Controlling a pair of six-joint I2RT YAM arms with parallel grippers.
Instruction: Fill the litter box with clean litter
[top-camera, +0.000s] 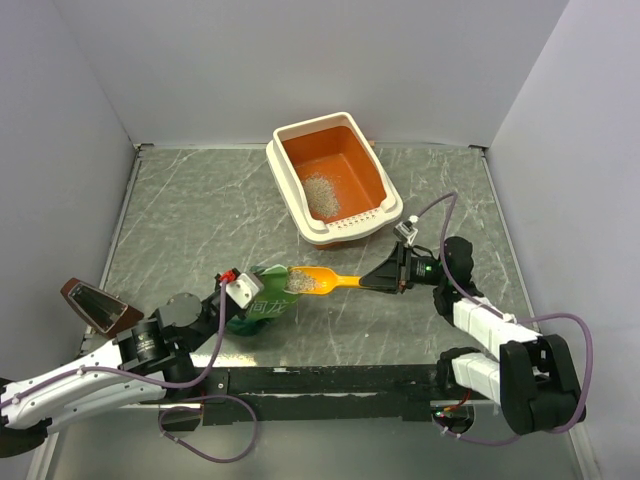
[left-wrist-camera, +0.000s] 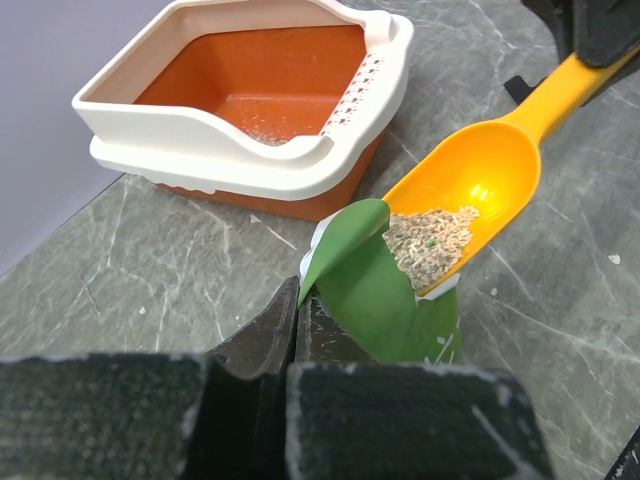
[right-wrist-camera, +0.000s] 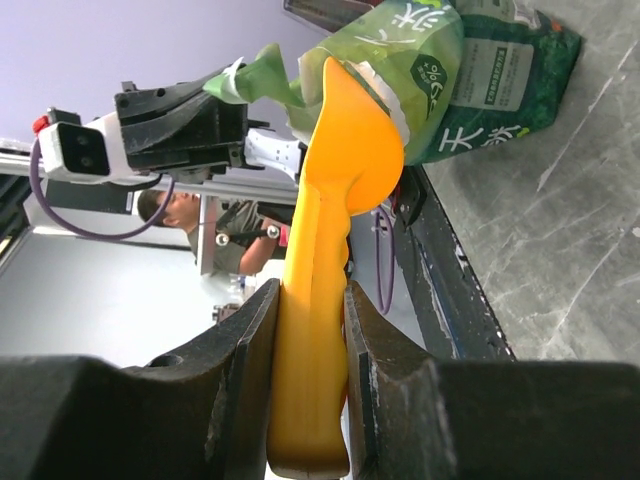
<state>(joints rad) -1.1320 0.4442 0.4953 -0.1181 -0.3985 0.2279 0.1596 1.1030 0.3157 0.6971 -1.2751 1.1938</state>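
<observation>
The litter box (top-camera: 345, 160) sits on the counter (top-camera: 200, 220) at the far side, just right of centre, with a small pile of clean litter (top-camera: 322, 195) on its orange floor toward the near short edge. Near the front, left of centre, the left gripper (left-wrist-camera: 297, 315) is pinched together on the top flap of the green bag (top-camera: 262, 308). The right gripper (right-wrist-camera: 310, 340) is clamped on the handle of the orange-yellow scoop (top-camera: 322, 281), whose bowl lies at the bag's mouth with more granules in it.
</observation>
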